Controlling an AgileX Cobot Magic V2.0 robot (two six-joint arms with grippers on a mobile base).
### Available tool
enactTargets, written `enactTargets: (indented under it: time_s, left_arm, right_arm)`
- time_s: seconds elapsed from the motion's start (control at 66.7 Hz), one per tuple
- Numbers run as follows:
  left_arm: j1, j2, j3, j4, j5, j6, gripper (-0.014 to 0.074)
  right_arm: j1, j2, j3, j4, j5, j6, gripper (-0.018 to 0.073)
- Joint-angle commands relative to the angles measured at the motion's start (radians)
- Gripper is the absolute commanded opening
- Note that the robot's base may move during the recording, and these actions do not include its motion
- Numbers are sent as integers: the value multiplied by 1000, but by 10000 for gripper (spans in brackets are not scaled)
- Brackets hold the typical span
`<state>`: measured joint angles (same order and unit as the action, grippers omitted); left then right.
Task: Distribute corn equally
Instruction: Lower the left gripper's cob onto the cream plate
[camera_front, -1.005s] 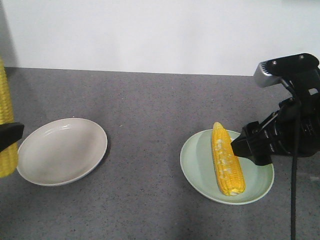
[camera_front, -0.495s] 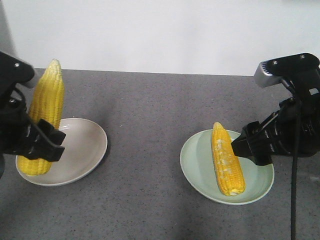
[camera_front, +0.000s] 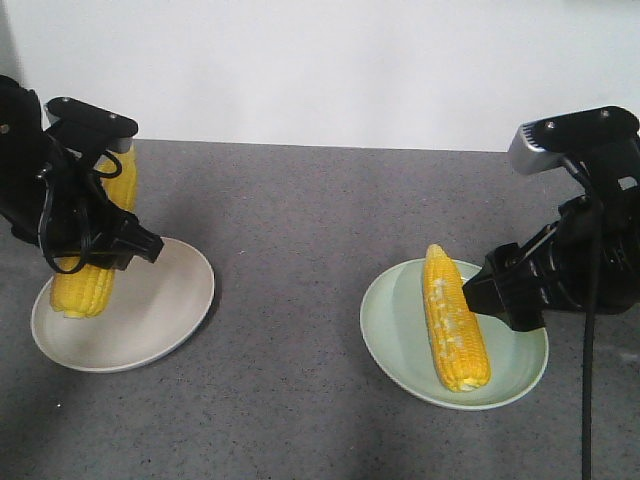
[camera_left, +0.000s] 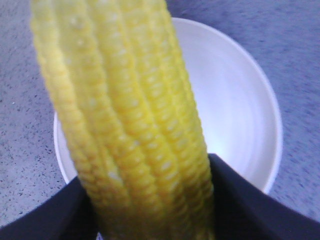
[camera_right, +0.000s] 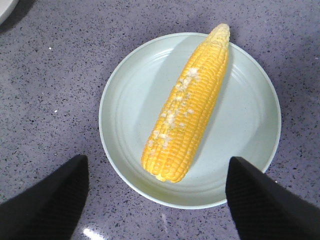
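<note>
Steeply tilted over the white plate (camera_front: 160, 320) at the left is one yellow corn cob (camera_front: 85, 285), with my left gripper (camera_front: 105, 250) shut on its middle. In the left wrist view this corn (camera_left: 130, 110) fills the frame between the black fingers (camera_left: 250, 210), above the white plate (camera_left: 240, 100); whether its lower end touches the plate I cannot tell. A second corn cob (camera_front: 452, 320) with pale kernel patches lies on the pale green plate (camera_front: 395, 335). My right gripper (camera_front: 500, 290) hovers open over that plate's right side, clear of the corn (camera_right: 187, 107).
Both plates rest on a grey speckled tabletop (camera_front: 300, 250) in front of a white wall (camera_front: 320, 60). The green plate (camera_right: 130, 115) lies whole in the right wrist view. The right arm's cable (camera_front: 587, 380) hangs near the right edge.
My left arm has come in from the left edge with its corn, moving right and down until the cob stands over the white plate. The right arm and its corn have not moved.
</note>
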<state>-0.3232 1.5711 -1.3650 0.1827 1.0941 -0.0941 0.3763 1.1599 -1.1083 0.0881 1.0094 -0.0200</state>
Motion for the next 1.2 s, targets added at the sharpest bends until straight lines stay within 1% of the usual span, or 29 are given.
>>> enactTargets:
  time_s: [0.0, 0.06, 0.195, 0.48, 0.6, 0.675, 0.96, 1.05, 1.185]
  left_arm:
    - [30, 15, -47, -10, -23, -22, 261]
    - [43, 39, -52, -28, -23, -21, 261]
    - [62, 93, -52, -36, -27, -20, 261]
    - [62, 167, -52, -43, -60, -20, 261]
    - [62, 179, -51, -46, -80, -20, 275]
    - [62, 184, -51, -46, -83, -18, 301]
    - [62, 185, -51, -46, -72, -18, 463]
    - [62, 185, -51, -44, -66, -15, 488]
    - [62, 185, -51, -42, -55, 9, 499]
  right_arm:
    - [0, -21, -25, -4, -40, -2, 549]
    - [0, -21, -25, -4, -40, -2, 549]
    - [0, -21, -25, -4, -40, -2, 549]
    - [0, -21, -25, -4, -39, -2, 549]
    - [0, -21, -25, -4, -39, -2, 549]
    - [0, -21, -25, -4, -39, -2, 549]
    - [0, -21, -25, -4, -39, -2, 549]
    - [0, -21, -25, -4, -39, -2, 549]
    - [0, -21, -25, -4, -39, -2, 549]
